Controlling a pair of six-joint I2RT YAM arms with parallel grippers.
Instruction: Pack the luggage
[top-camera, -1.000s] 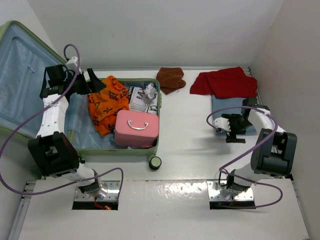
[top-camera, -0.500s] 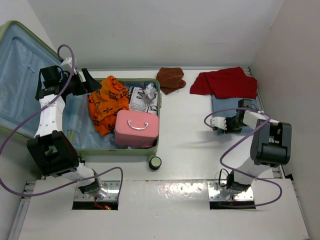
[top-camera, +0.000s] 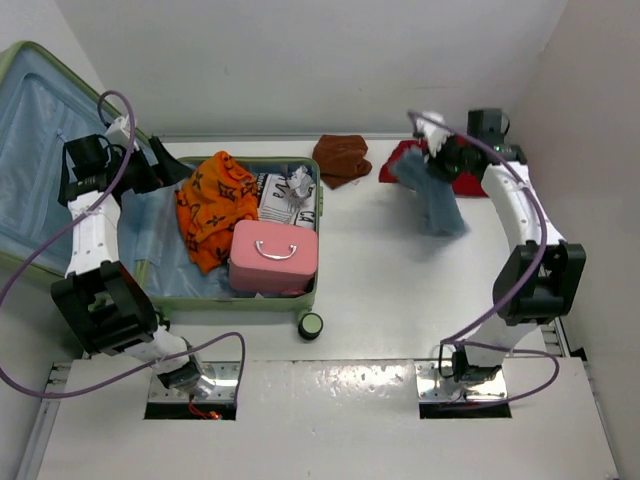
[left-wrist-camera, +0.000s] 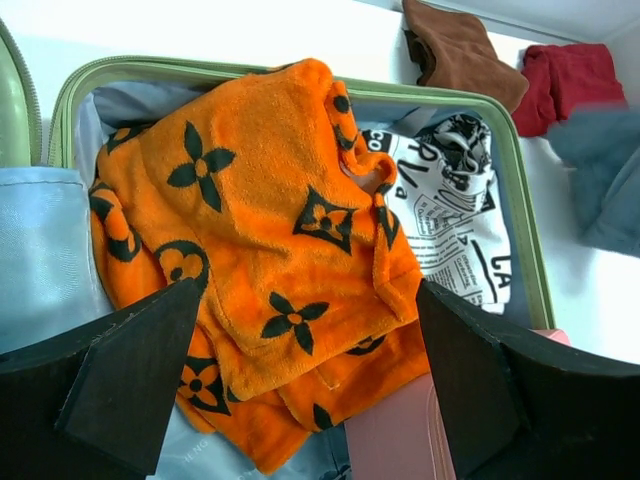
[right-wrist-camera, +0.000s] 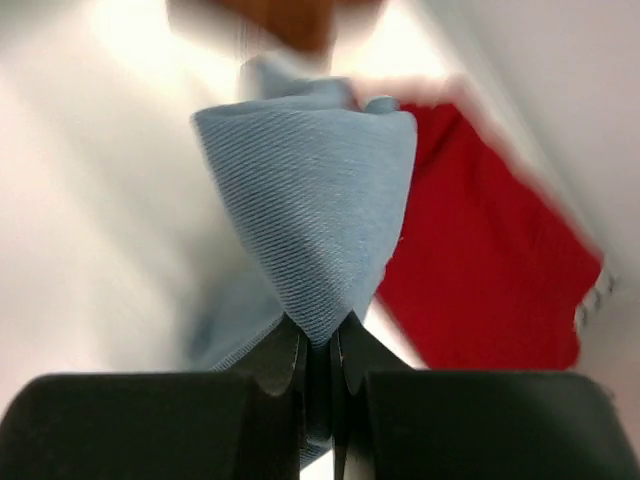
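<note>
- The right fingers (right-wrist-camera: 283, 362) are pinched tight on a fold of blue twill cloth (right-wrist-camera: 310, 200). In the top view the cloth is blurred and trails toward 6 o'clock from the grip. We cannot tell whether its lower end touches the surface (top-camera: 380, 285).
- The left fingers (left-wrist-camera: 130, 385) stand spread wide with nothing between them, over the 9 o'clock side of the tray.
- The luggage (top-camera: 240, 303) lies open at the left of the surface, its lid leaning back at 9 o'clock. From the right fingers it lies toward 9 o'clock, and its 3 o'clock rim is the first edge to cross.
- The left arm is nearer the luggage but holds nothing, so we judge the carry falls to the right arm.
- Inside, an orange patterned towel (top-camera: 210, 210) fills the middle, a newsprint-pattern cloth (top-camera: 285, 195) the 1 o'clock corner and a pink case (top-camera: 273, 255) the 5 o'clock corner. Bare lining shows mainly toward 9 and 7 o'clock.
- Bare surface lies between grip and rim. A brown cloth (top-camera: 342, 158) sits near the tray's 1 o'clock corner, and a red garment (right-wrist-camera: 470, 290) lies just beside the grip.
</note>
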